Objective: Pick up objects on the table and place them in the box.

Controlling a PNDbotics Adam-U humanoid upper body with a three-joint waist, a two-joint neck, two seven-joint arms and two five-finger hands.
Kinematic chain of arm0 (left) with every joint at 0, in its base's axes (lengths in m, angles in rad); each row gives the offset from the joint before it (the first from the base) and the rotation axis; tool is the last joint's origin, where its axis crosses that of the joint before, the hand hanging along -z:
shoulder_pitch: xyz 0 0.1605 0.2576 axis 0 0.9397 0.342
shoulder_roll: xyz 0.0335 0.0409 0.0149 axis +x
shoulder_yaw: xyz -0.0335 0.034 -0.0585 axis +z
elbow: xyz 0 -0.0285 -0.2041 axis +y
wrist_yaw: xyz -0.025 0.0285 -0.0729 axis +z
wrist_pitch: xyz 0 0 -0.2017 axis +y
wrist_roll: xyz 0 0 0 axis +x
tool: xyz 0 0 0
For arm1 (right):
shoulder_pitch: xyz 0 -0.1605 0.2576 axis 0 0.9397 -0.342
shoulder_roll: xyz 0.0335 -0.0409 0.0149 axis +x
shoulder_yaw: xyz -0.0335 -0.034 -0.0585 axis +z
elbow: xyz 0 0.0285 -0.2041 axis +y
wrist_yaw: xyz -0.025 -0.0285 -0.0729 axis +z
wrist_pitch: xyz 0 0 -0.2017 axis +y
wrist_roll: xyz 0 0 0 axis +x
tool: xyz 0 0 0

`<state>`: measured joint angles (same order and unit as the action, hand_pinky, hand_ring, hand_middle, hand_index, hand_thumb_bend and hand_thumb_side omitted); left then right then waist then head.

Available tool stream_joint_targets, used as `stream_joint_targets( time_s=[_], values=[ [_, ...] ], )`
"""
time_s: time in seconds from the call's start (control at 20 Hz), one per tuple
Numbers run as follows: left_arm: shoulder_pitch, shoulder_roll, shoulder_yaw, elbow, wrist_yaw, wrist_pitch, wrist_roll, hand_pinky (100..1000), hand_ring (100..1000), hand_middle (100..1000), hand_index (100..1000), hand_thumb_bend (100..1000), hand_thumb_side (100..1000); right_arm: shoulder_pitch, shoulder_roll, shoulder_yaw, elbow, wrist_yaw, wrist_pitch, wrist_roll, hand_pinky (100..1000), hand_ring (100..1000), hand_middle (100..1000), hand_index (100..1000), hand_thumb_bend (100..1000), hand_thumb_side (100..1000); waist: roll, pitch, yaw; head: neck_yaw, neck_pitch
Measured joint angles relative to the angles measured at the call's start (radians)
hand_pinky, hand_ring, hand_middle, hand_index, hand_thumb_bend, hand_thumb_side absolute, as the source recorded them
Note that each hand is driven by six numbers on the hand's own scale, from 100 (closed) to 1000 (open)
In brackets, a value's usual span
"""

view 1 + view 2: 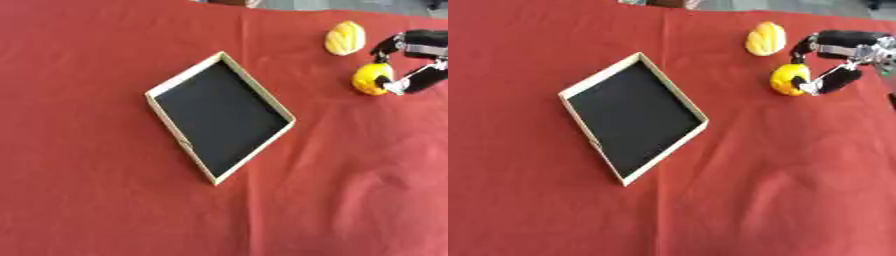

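Round yellow fruit (785,79) sits on the red tablecloth (87,200) at the far right, and the right hand (837,60) is on it; fingers (802,45) curl over the fruit's top and far side, the thumb (833,80) comes in under its near side, so the fruit is pinched between them; whether it is lifted off the cloth or just resting there, cannot tell. Just beyond it, near but apart, lies a second fruit (345,38), paler yellow-orange, oval and ribbed, flat on the cloth close to the table's far edge. Over to the left of both, well apart, the box (184,77): a shallow tray with a pale wooden rim and a black floor, turned askew so one corner points toward the far edge and another toward the near side; nothing inside it. Red cloth covers the table all round, a faint crease running down from the far edge beside the box. The left hand shows in neither view.
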<state>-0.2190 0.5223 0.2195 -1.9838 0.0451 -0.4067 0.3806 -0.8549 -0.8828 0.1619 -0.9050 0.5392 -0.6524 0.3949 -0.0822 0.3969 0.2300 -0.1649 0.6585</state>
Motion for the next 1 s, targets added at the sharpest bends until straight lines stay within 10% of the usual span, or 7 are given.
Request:
stream_joint_targets(
  time_s=[0.4, 1.0],
  values=[
    [0.0, 0.0, 0.0, 0.0, 0.0, 0.001, -0.001, 819, 700, 835, 882, 100, 655, 0.033, -0.012, -0.031, -0.144, -0.115, -0.009, -0.047, 791, 619, 398, 510, 100, 198, 0.001, -0.006, -0.002, 0.001, -0.001],
    [-0.003, 0.0, 0.0, 0.0, 0.004, 0.001, -0.001, 819, 701, 834, 881, 103, 644, -0.069, 0.009, 0.037, -0.41, -0.301, 0.035, -0.012, 790, 603, 397, 508, 100, 200, 0.001, -0.018, 0.006, -0.007, -0.001]
  ],
)
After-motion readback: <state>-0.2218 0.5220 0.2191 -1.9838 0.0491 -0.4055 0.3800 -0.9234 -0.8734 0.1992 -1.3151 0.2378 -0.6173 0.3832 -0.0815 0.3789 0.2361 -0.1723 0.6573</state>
